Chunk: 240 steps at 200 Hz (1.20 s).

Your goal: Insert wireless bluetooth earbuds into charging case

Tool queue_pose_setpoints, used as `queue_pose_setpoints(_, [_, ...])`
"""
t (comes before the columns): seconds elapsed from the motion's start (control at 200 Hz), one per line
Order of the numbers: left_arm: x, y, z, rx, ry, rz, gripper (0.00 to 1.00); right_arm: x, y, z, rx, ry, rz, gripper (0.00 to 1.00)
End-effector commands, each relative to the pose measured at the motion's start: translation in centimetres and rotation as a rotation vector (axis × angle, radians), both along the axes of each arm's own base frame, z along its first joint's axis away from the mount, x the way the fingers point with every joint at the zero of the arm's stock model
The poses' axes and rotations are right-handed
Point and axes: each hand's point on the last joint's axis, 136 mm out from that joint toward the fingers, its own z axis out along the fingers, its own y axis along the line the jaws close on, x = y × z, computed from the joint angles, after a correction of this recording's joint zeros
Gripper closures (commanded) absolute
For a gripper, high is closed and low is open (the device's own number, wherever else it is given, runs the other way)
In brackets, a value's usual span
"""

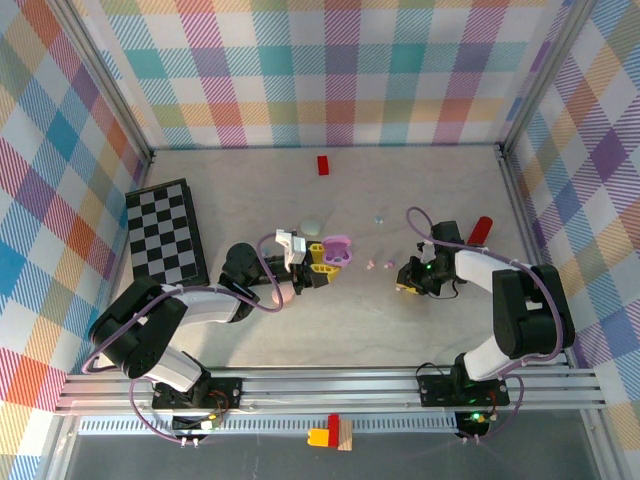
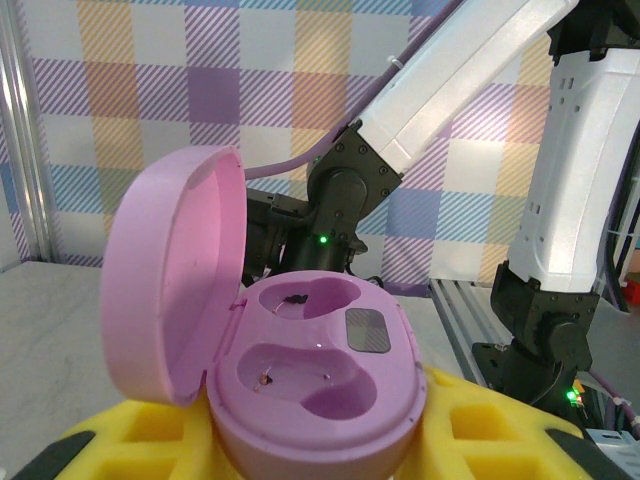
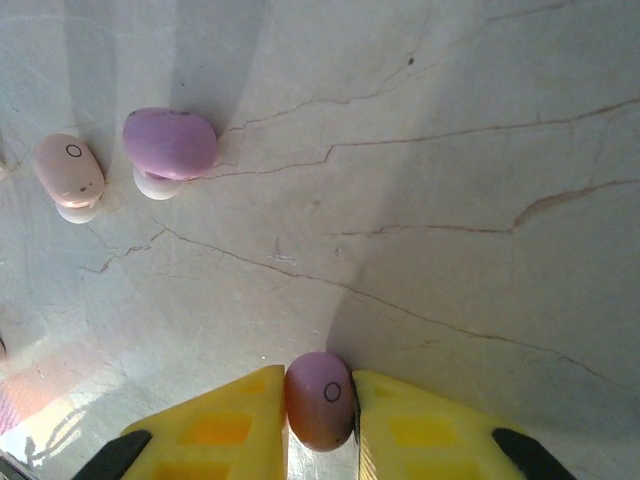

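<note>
My left gripper [image 2: 318, 445] is shut on an open lilac charging case [image 2: 318, 372], its yellow fingers [image 2: 492, 430] pressing both sides. The lid [image 2: 172, 272] stands up on the left, and both wells are empty. From above, the case [image 1: 337, 249] sits near the centre at my left gripper [image 1: 322, 263]. My right gripper [image 3: 322, 408] is shut on a lilac earbud [image 3: 321, 398] just above the table. Further off lie a pink earbud [image 3: 68, 172] and another lilac earbud [image 3: 170, 145]. My right gripper [image 1: 406, 284] is right of those two buds [image 1: 379, 264].
A chessboard [image 1: 165, 232] lies at the left. A pale mint case [image 1: 312, 225] and a pink case [image 1: 285, 292] sit near the left arm. A light blue bud [image 1: 378, 217], a red block [image 1: 322, 165] and a red object [image 1: 480, 230] lie further back.
</note>
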Motion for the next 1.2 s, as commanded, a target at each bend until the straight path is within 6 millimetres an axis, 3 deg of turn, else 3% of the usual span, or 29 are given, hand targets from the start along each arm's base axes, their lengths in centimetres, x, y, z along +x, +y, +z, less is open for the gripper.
queue_pose_setpoints(0.0, [-0.1,0.3,1.2,-0.026,-0.051,-0.012,0.65,-0.2,0.2,0.0,0.01,0.004,0.001,0.81])
queue_pose_setpoints(0.265, [0.7,0.3,0.2,-0.012,-0.045,0.03,0.65,0.0,-0.5,2.1,-0.087,-0.083,0.028,0.81])
queue_pose_setpoints(0.49, [2.2,0.3,-0.8,0.005,-0.023,0.054,0.66,0.5,0.9,8.5,-0.128,-0.302,0.117,0.8])
queue_pose_setpoints(0.685, [2.8,0.5,-0.9,0.008,-0.017,0.063,0.66,-0.2,4.7,15.9,-0.037,-0.527,0.275,0.8])
queue_pose_setpoints(0.85, [2.8,0.5,-1.1,0.012,-0.017,0.061,0.66,-1.6,8.3,20.7,0.016,-0.654,0.437,0.8])
queue_pose_setpoints(1.025, [2.9,0.7,-1.4,0.019,-0.021,0.066,0.66,-2.3,11.8,24.0,0.037,-0.761,0.587,0.8])
queue_pose_setpoints(1.195, [2.8,0.8,-1.2,0.018,-0.034,0.071,0.66,-2.9,13.8,24.8,0.02,-0.79,0.689,0.8])
